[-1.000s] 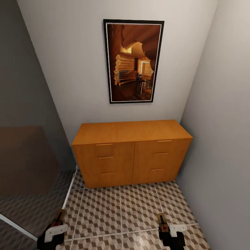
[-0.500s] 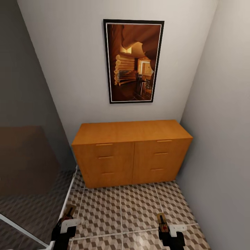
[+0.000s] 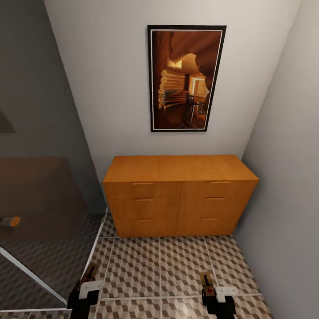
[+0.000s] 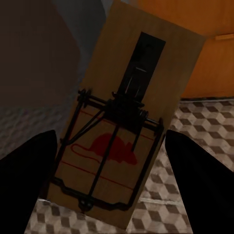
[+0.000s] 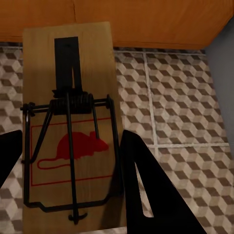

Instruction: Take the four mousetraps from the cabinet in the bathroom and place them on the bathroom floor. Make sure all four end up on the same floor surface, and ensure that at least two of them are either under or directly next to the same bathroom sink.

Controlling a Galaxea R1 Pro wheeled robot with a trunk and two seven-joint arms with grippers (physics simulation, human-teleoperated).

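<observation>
Your view has swung a little to the left since the earlier frames: the cabinet [image 3: 179,195] and the framed picture [image 3: 186,78] above it sit further right in the head view, and more of the glass panel [image 3: 40,186] on the left has come in, with a small orange-tipped knob [image 3: 9,221] showing behind it. That is the camera turning, not the furniture moving. Your left arm has also slid inward from where it was a second ago.

Starting on your left, the left gripper [image 3: 91,279] has its jaws clamped on a mousetrap [image 4: 126,131], which the left wrist view shows tilted between the dark fingers, red mouse mark facing the camera. Just beside that arm runs the white bottom rail [image 3: 95,248] of the glass panel; it stands closest to your left arm, so mind it as you turn.

Further right, the bathroom floor [image 3: 177,266] lies open between you and the cabinet, whose six drawers all look closed.

On your right, the right gripper [image 3: 207,283] has its jaws closed on a second mousetrap [image 5: 70,136], held over the tiles. The grey side wall [image 3: 288,199] hems that arm in.

I judge that you are carrying two traps away from the cabinet. No sink is in view, so you likely need to keep turning to find it before setting these down.
</observation>
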